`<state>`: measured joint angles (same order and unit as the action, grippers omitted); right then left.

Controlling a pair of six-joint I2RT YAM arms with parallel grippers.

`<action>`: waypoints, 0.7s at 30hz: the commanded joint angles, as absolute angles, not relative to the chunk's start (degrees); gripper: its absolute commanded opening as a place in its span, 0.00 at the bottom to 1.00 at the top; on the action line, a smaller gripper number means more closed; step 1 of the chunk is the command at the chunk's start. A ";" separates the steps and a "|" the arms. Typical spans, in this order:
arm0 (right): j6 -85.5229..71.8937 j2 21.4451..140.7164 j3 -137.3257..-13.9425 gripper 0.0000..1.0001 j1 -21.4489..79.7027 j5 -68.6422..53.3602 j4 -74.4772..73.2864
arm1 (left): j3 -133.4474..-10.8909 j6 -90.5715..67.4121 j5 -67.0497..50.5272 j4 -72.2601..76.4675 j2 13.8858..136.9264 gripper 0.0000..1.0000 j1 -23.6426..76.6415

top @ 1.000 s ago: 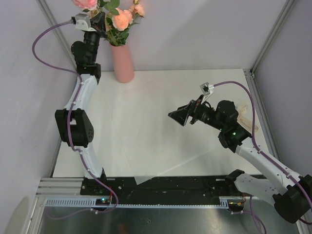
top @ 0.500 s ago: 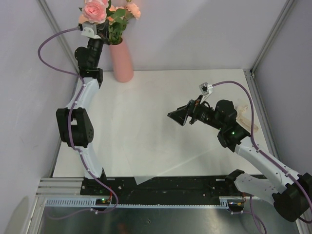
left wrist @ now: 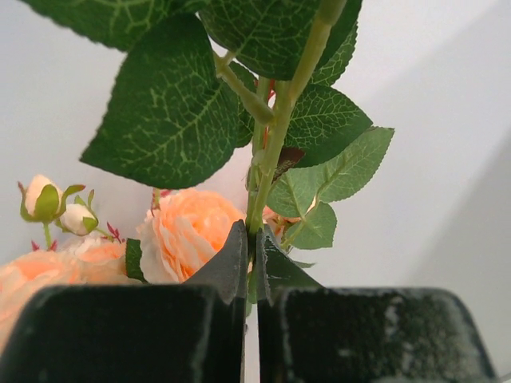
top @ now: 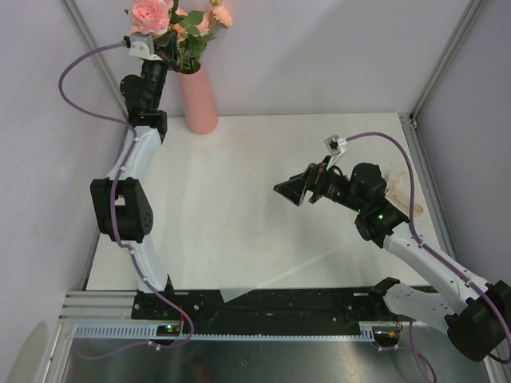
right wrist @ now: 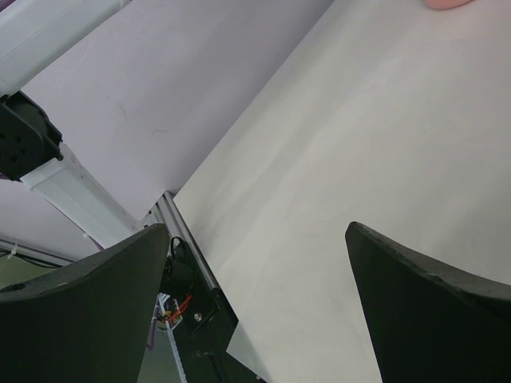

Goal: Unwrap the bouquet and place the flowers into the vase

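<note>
The salmon-pink vase (top: 200,100) stands at the table's back left. The flowers (top: 152,13) of the bouquet, pink and peach roses with green leaves, rise from its mouth with no wrapping round them. My left gripper (top: 164,49) is just left of the vase's rim, high up. In the left wrist view it (left wrist: 254,233) is shut on a thin green stem (left wrist: 275,136), with a peach rose (left wrist: 192,231) and leaves behind. My right gripper (top: 289,190) hovers over the table's right half, open and holding nothing. The right wrist view shows it (right wrist: 257,231) above bare tabletop.
A cream, papery heap (top: 398,194) lies at the table's right edge behind the right arm. The corner of a thin pale sheet (top: 231,294) overhangs the near edge. Grey walls and metal frame posts (top: 443,60) close in the table.
My left gripper has shifted down and right with the stem, towards the vase's mouth. The roses have turned and resettled above the vase. The right arm has barely moved.
</note>
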<state>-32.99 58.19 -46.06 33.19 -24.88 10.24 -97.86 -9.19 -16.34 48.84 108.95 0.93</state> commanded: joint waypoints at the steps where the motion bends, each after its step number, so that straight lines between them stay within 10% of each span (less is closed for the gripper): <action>1: -33.51 58.49 -46.20 0.99 33.52 -25.54 13.49 | -102.12 -12.25 -14.84 45.26 105.81 0.00 0.70; 21: -33.05 57.22 -46.27 0.99 33.73 -24.95 12.50 | -109.62 -11.91 -17.48 44.75 106.87 0.00 1.08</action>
